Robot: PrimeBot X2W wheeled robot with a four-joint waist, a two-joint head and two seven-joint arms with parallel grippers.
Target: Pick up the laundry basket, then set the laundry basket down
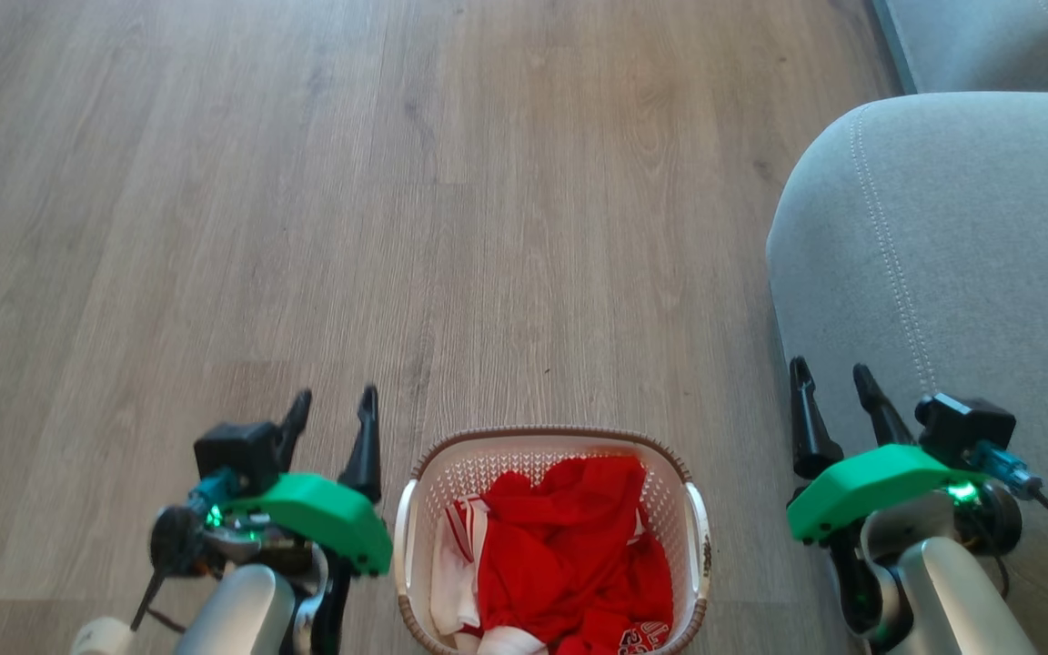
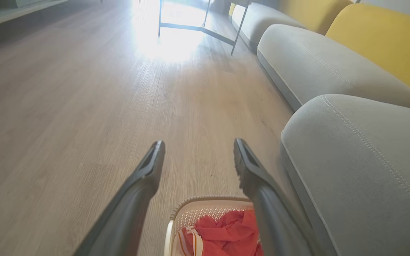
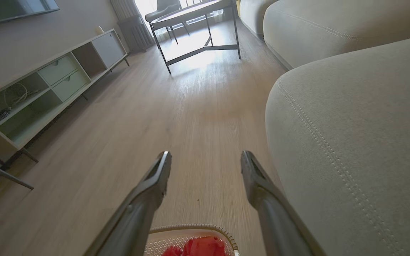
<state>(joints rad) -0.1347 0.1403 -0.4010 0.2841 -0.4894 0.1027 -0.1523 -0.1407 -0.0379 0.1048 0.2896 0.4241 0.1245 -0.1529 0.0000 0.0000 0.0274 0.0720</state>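
The laundry basket (image 1: 451, 473) stands on the wood floor at the bottom middle of the head view, white and perforated with a brown rim, holding red and white clothes (image 1: 569, 555). My left gripper (image 1: 333, 407) hovers open just left of it, apart from its left handle (image 1: 403, 537). To the basket's right, my right gripper (image 1: 831, 377) is open beside the sofa, clear of the right handle (image 1: 699, 537). In the left wrist view the basket (image 2: 190, 213) lies below the open left gripper (image 2: 198, 145). The basket's far rim (image 3: 190, 228) shows under the open right gripper (image 3: 205, 156) in the right wrist view.
A grey sofa (image 1: 952, 255) crowds the right side, close to my right arm. Farther off stand a metal-legged table (image 3: 198, 35) and a low TV cabinet (image 3: 48, 85) along the left wall. Yellow cushions (image 2: 386, 39) sit on the sofa back. Wood floor (image 1: 306, 182) stretches ahead.
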